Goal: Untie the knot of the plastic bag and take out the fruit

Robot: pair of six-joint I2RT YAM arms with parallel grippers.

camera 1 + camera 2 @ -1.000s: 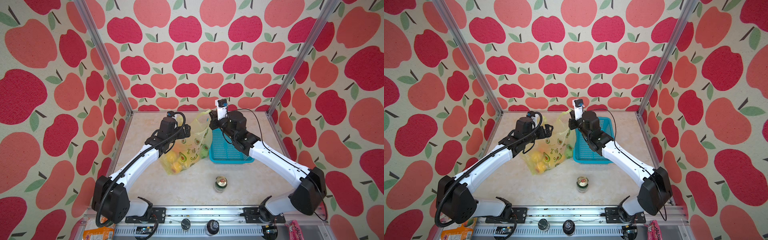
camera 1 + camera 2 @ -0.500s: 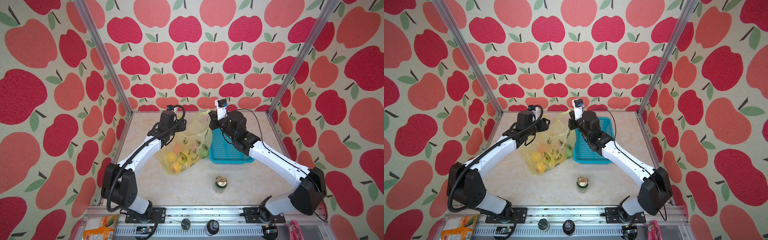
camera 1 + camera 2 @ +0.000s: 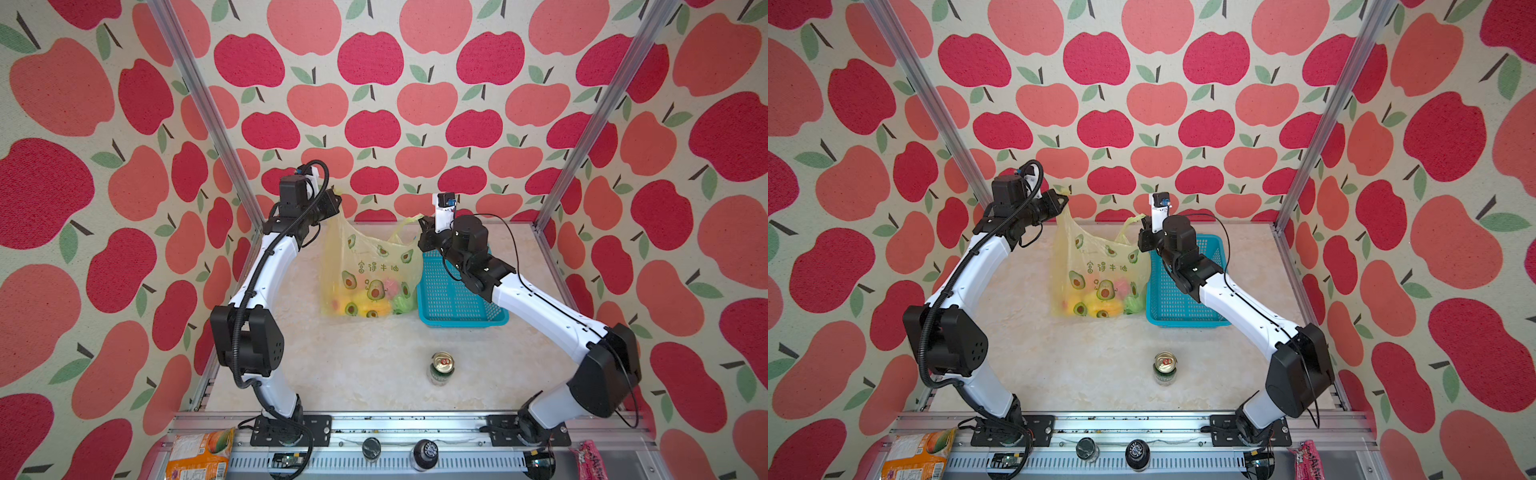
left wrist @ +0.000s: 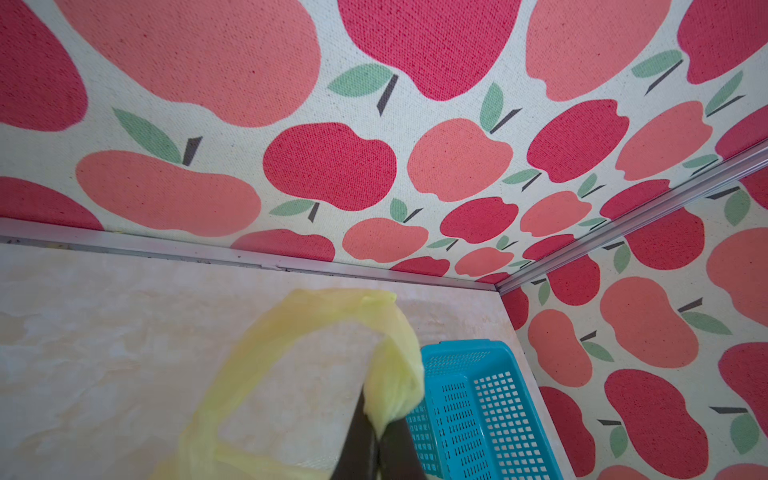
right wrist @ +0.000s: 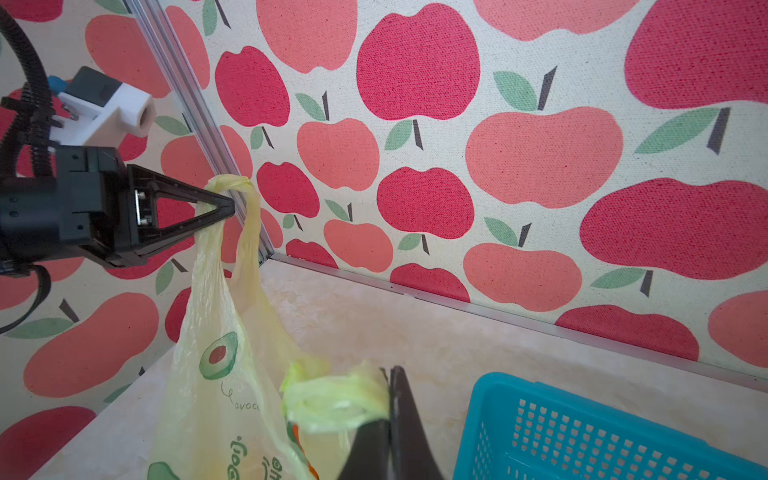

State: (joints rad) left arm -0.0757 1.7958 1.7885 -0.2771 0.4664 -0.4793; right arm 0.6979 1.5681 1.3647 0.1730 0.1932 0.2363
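Toward the back of the marble-patterned table (image 3: 353, 361), we see the thin, translucent pale-yellow plastic bag (image 3: 365, 257), printed with avocados, stretched wide between both claws. The left claw (image 3: 336, 196) is clamped on one twisted loop handle (image 4: 390, 374). The right claw (image 5: 388, 399) is clamped on the second handle (image 5: 332, 405), a crumpled yellow-green bunch. The rounded fruit (image 3: 361, 303) lies in the bag's sagging bottom, just beside the perforated turquoise basket (image 3: 449, 295). A second ago the left claw stood apart and lower, and the bag hung narrower.
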